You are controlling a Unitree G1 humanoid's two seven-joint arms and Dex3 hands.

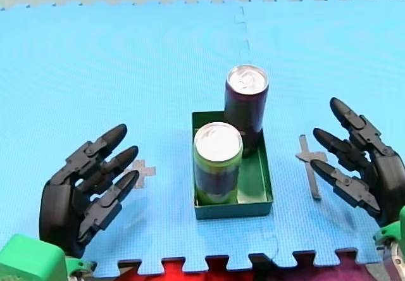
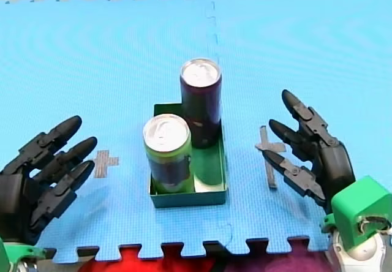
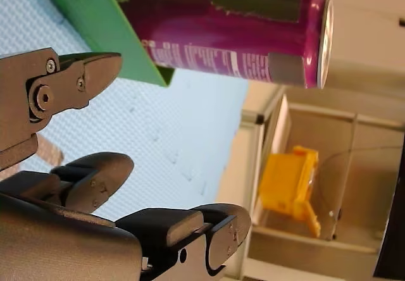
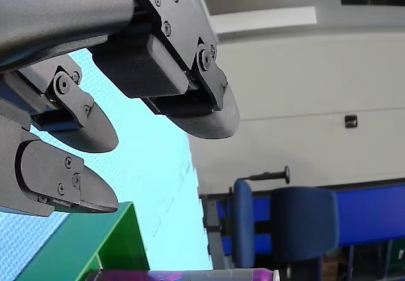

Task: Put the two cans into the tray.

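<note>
Beside the green tray (image 1: 231,209) with 2 cans (image 1: 218,164) (image 1: 246,104), left hand (image 1: 88,180) and right hand (image 1: 357,164), both empty, uncurled.

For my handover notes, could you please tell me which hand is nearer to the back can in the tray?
Right. The right hand is to the right of the back can, beyond the tray; the left hand is farther away, off to its left.

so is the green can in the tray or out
In: the green can stands upright inside the tray, its walls around the base.
</note>
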